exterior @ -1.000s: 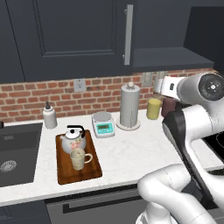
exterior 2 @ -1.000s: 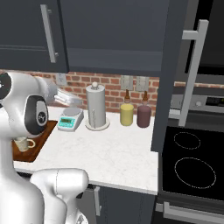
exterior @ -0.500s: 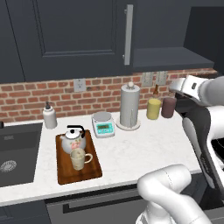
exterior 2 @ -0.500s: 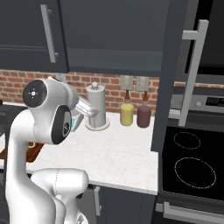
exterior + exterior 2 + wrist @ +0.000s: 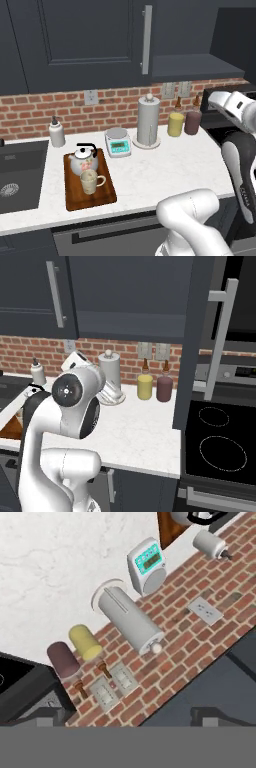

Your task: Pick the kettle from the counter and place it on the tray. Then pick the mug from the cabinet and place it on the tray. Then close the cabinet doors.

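Observation:
The white floral kettle [image 5: 83, 159] and the cream mug [image 5: 90, 181] both stand on the brown tray [image 5: 108, 193], on the counter [image 5: 165, 170] at left. My hand [image 5: 222, 99] hovers high at the right, far from the tray. In the hand view my gripper [image 5: 127, 717] is open, its fingertips [image 5: 50, 714] wide apart with nothing between them, facing the brick wall. The kettle's black handle [image 5: 202, 517] and a tray corner [image 5: 172, 527] peek in at the top. The cabinet's left door [image 5: 90, 40] is shut. Its right door [image 5: 197, 341] stands open, exposing the shelf [image 5: 195, 65].
Along the brick wall stand a soap bottle [image 5: 56, 134], a white scale [image 5: 118, 141], a steel paper-towel cylinder [image 5: 148, 120], a yellow canister [image 5: 175, 124] and a maroon one [image 5: 192, 122]. A sink [image 5: 17, 175] lies at left, a stove [image 5: 220, 441] at right.
The arm has swung to the right, away from the tray, and the hand has turned toward the wall. Kettle, mug and doors have not moved.

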